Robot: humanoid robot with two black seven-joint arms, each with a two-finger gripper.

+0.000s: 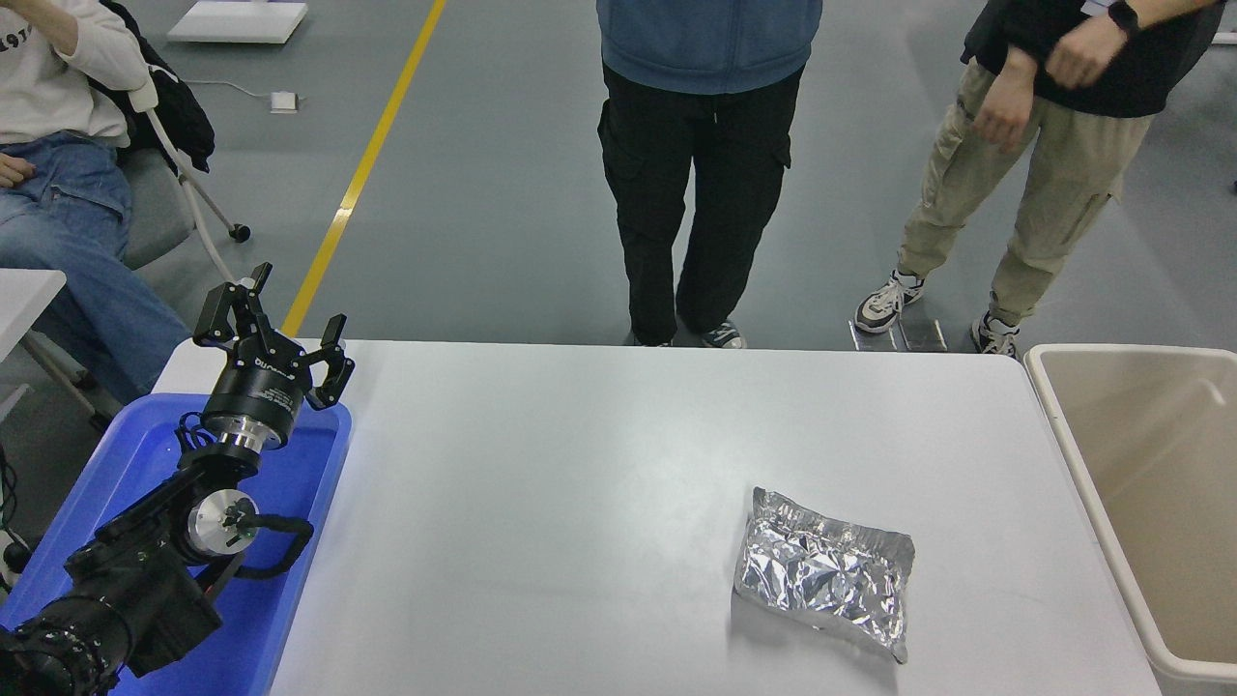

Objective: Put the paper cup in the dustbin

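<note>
The paper cup is out of view. The beige dustbin (1073,454) stands beside the table's right edge, its inside showing smooth bare walls as far as the picture reaches. My left gripper (285,324) is parked at the lower left above the blue tray (324,483), its fingers spread open and holding nothing. My right arm and gripper are out of view.
A crinkled silver foil bag (826,570) lies on the white table (580,483) at the right front. Two people stand at the far side and a third sits at the upper left beside a wheeled chair (184,184).
</note>
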